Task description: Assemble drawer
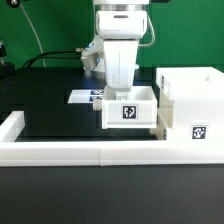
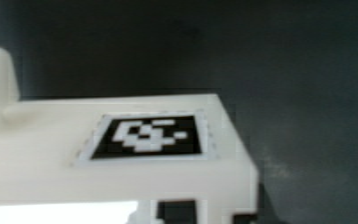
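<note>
A small white open-top tray (image 1: 128,110) with a square tag on its front hangs in my gripper above the table's middle, just behind the front rail. My gripper (image 1: 116,96) reaches down onto its back wall from above. In the wrist view a white tagged face of the tray (image 2: 153,137) fills the lower left of the frame. My two white fingertips (image 2: 176,212) stand close together with white plastic between them, so the gripper (image 2: 210,212) looks shut on the tray. The tall white box shell (image 1: 190,100), tagged low on its front, stands at the exterior view's right, next to the tray. A second tray does not show.
A long low white rail (image 1: 70,150) edges the table's front and bends back at the exterior view's left. The marker board (image 1: 83,97) lies flat behind the tray, to the left. The mat is black.
</note>
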